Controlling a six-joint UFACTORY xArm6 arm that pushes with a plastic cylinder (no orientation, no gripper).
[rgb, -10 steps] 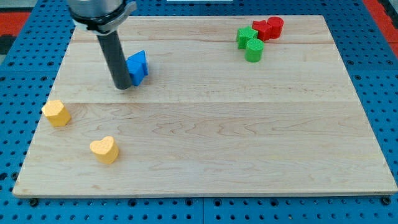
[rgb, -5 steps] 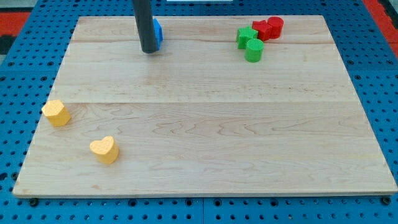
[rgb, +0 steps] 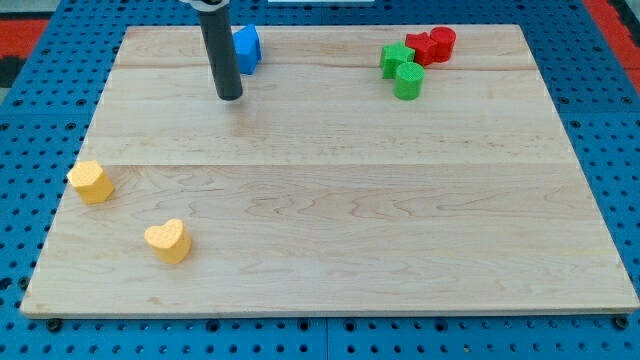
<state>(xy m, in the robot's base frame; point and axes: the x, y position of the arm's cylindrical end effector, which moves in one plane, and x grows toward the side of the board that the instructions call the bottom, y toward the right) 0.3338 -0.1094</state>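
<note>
I have no jaws to report on this arm: it ends in a plain dark rod. My tip (rgb: 229, 97) rests on the wooden board (rgb: 350, 200) in the upper left of the frame.

The nearest thing to it is the blue block (rgb: 246, 47), which lies just above and a little to the right of the tip, close to the board's top edge. The rod crosses the block's left side in the picture, so I cannot make out its shape. At board level the tip looks near the block but not touching it, with a strip of bare wood between them.

In the upper right of the frame four blocks are bunched together. A green star (rgb: 396, 58) and a green cylinder (rgb: 408, 81) sit against each other. Just above and to their right are a red block (rgb: 420, 47), whose shape I cannot tell, and a red cylinder (rgb: 441, 42).

Well apart from all that, at the lower left, sit a yellow block (rgb: 91, 182) by the board's left edge and a yellow heart (rgb: 168, 241) lower down and to its right. The two do not touch.

The board lies on a blue pegboard (rgb: 20, 150).
</note>
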